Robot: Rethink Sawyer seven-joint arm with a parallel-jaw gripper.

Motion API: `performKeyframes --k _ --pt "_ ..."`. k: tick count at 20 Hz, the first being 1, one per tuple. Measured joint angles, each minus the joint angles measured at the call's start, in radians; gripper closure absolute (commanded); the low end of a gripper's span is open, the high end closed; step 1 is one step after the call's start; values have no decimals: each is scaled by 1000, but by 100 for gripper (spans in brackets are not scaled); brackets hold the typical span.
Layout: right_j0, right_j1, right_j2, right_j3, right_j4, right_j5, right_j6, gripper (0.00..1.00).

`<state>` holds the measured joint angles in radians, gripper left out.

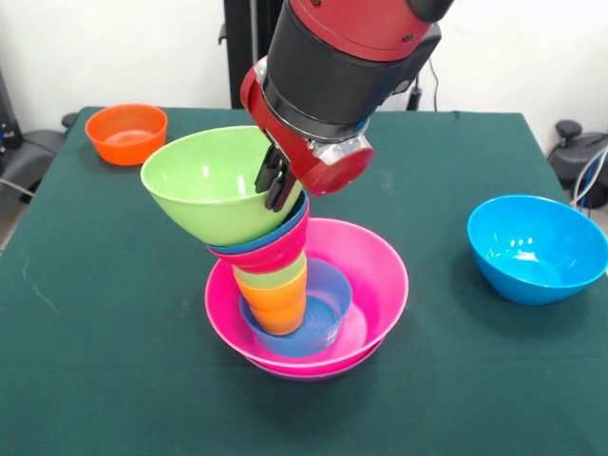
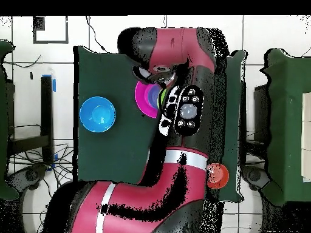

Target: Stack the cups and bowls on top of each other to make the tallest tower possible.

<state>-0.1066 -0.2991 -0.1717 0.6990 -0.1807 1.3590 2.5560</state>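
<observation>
The tower stands mid-table: a wide pink bowl (image 1: 375,275) over another pink one (image 1: 313,372). It holds a small light-blue bowl (image 1: 328,318), the orange cup (image 1: 280,312), the light green cup (image 1: 275,277), a red bowl (image 1: 271,256) and a dark-blue bowl (image 1: 290,231). On top is the lime green bowl (image 1: 204,185), tilted steeply to the left. My gripper (image 1: 277,185) comes down from above and is shut on the lime bowl's right rim. In the overhead view the arm hides most of the tower; only parts of the pink and light-blue bowls and a lime sliver (image 2: 161,97) show.
A large sky-blue bowl (image 1: 537,249) stands alone at the right, at the left in the overhead view (image 2: 97,114). A small orange bowl (image 1: 126,133) sits at the far left corner, at the lower right in the overhead view (image 2: 217,175). The table has a dark green cloth (image 1: 114,361).
</observation>
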Motion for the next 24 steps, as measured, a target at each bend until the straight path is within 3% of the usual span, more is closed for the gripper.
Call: performKeyframes --k 24 --pt "0 15 -11 0 87 0 0 100"
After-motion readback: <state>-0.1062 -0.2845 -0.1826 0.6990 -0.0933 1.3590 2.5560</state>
